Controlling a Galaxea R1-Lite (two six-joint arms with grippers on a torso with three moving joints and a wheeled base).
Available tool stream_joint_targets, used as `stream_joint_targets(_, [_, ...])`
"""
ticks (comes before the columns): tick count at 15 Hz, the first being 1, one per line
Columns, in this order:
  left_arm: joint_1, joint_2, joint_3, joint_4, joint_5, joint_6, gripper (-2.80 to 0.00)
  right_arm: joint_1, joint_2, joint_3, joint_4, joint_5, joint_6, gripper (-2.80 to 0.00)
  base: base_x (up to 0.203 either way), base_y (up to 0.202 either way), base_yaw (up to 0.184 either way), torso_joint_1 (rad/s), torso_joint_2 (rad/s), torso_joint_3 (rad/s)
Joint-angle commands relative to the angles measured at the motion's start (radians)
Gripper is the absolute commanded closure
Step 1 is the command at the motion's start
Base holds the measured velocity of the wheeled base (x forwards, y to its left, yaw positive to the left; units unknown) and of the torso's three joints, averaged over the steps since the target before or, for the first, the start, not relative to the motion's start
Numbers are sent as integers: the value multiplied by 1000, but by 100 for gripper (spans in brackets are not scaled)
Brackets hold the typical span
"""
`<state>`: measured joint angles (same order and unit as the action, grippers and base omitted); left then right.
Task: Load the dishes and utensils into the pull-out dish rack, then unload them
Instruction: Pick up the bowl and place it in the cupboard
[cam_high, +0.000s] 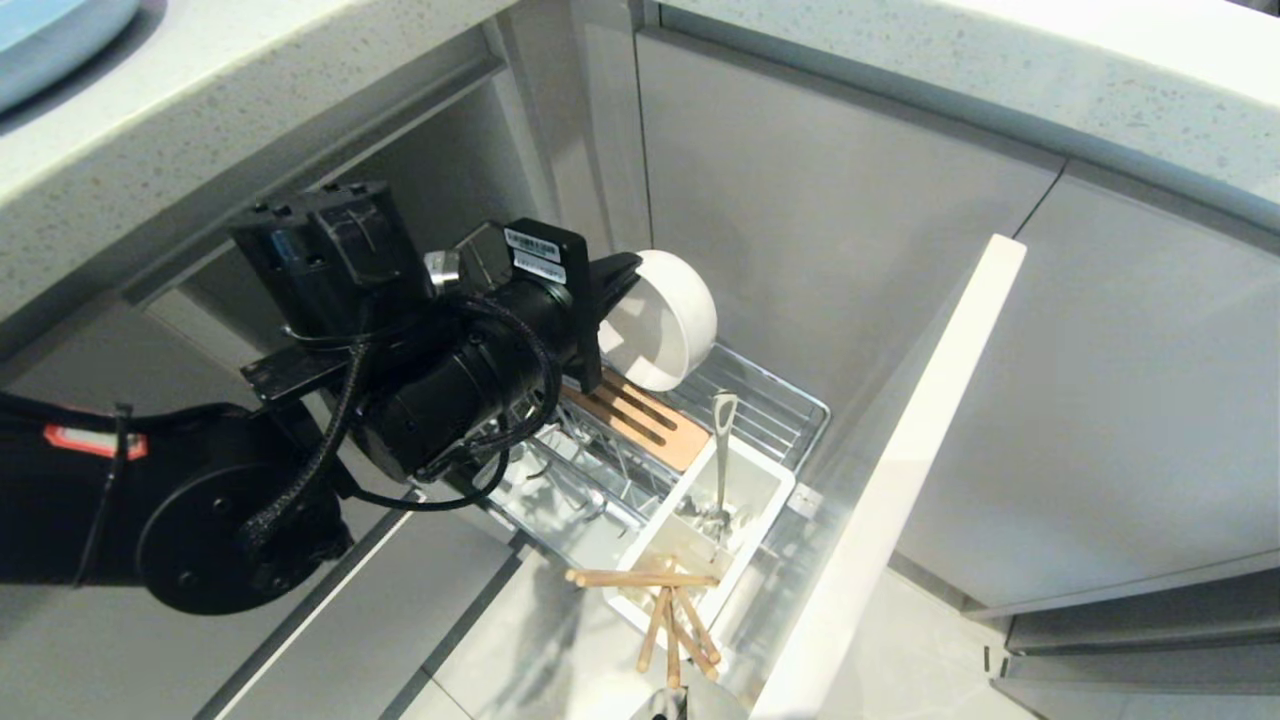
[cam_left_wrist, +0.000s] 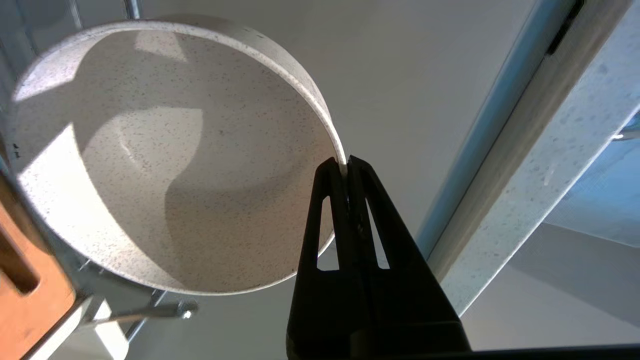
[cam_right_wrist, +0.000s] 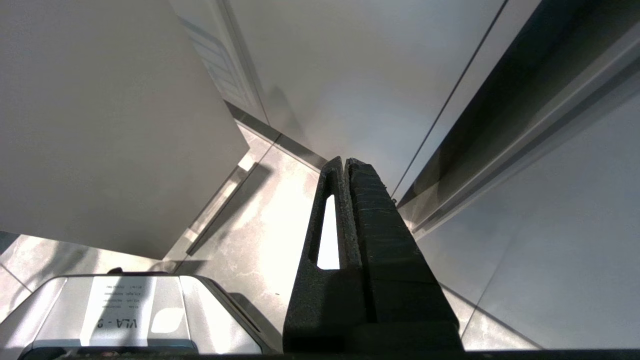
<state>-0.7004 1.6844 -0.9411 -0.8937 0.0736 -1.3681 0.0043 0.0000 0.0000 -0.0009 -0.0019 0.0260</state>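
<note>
My left gripper is shut on the rim of the cream-white bowl, which hangs tilted on its side above the back of the pull-out dish rack. The rack's slotted wooden strip lies just under the bowl. A silver utensil and the wooden chopsticks stand in the white caddy. A light-blue plate lies on the counter at far left. My right gripper is shut and empty, parked over the floor.
The rack's pale front panel stands open on the right. Grey cabinet doors rise behind the rack, under the speckled counter. The robot's base shows in the right wrist view.
</note>
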Motion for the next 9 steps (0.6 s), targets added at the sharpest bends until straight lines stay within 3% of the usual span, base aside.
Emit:
stream_joint_targets(1, [2,19,12,-18,1,-8,0,0,0,1,-1,-1,0,0,0,0,0,0,0,0])
stream_joint_targets(9, [10,54,31,-84,-1,-25,0,0,0,0,-1,-1,0,0,0,0,0,0,0,0])
